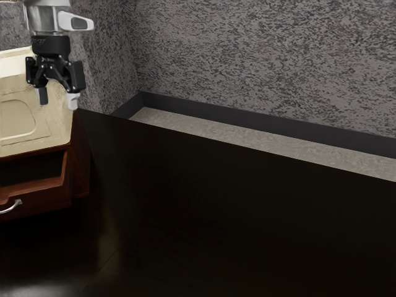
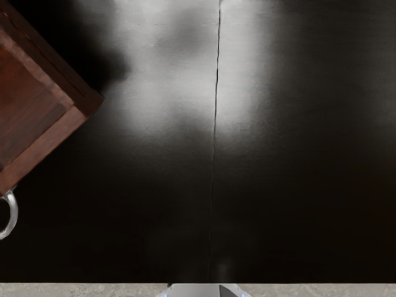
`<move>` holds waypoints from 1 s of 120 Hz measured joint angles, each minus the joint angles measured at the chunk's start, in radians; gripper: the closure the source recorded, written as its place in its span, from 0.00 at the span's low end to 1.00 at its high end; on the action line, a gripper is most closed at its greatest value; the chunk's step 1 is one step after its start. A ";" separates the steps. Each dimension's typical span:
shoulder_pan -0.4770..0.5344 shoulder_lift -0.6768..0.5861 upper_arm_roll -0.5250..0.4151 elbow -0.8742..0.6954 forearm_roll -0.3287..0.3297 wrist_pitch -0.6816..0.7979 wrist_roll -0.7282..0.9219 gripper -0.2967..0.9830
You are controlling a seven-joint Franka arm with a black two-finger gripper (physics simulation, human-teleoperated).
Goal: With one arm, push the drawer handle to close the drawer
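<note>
The gripper (image 1: 57, 102) hangs high at the exterior view's upper left, its two fingers apart with nothing between them, above the level of the drawer. Below it, the brown wooden drawer (image 1: 38, 201) stands pulled out of its cabinet (image 1: 80, 164), its inside visible. On the drawer's front is a curved silver handle (image 1: 12, 206), partly cut off by the picture's edge. In the wrist view the drawer (image 2: 46, 145) and part of its handle (image 2: 11, 215) appear, off to one side of my hand and not touched by it.
A cream, tray-like top (image 1: 37, 127) lies over the cabinet, close to the gripper in the exterior view. The dark table (image 1: 241, 216) stretches toward the exterior view's right, its far edge facing a mottled grey wall (image 1: 266, 62).
</note>
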 joint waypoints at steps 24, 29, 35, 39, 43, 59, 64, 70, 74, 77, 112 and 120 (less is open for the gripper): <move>-0.021 0.002 -0.001 -0.001 0.004 0.139 0.026 0.23; -0.026 -0.004 -0.002 0.006 0.003 0.154 0.031 0.23; -0.025 -0.058 -0.007 0.048 0.004 0.166 0.035 0.23; -0.020 -0.149 -0.007 0.068 0.004 0.168 0.037 0.23; 0.025 -0.248 -0.006 0.056 -0.003 0.159 0.031 0.23; 0.216 -0.601 -0.005 -0.271 -0.033 0.137 -0.027 0.23; 0.233 -0.673 -0.023 -0.375 -0.038 0.155 -0.064 0.23; 0.259 -0.742 -0.049 -0.447 -0.044 0.163 -0.113 0.23; 0.287 -0.781 -0.055 -0.473 -0.046 0.152 -0.145 0.23; 0.310 -0.813 -0.060 -0.505 -0.045 0.142 -0.169 0.23; 0.401 -0.983 -0.030 -1.113 -0.003 0.274 -0.382 0.26; 0.423 -0.987 -0.018 -1.206 0.016 0.366 -0.404 0.33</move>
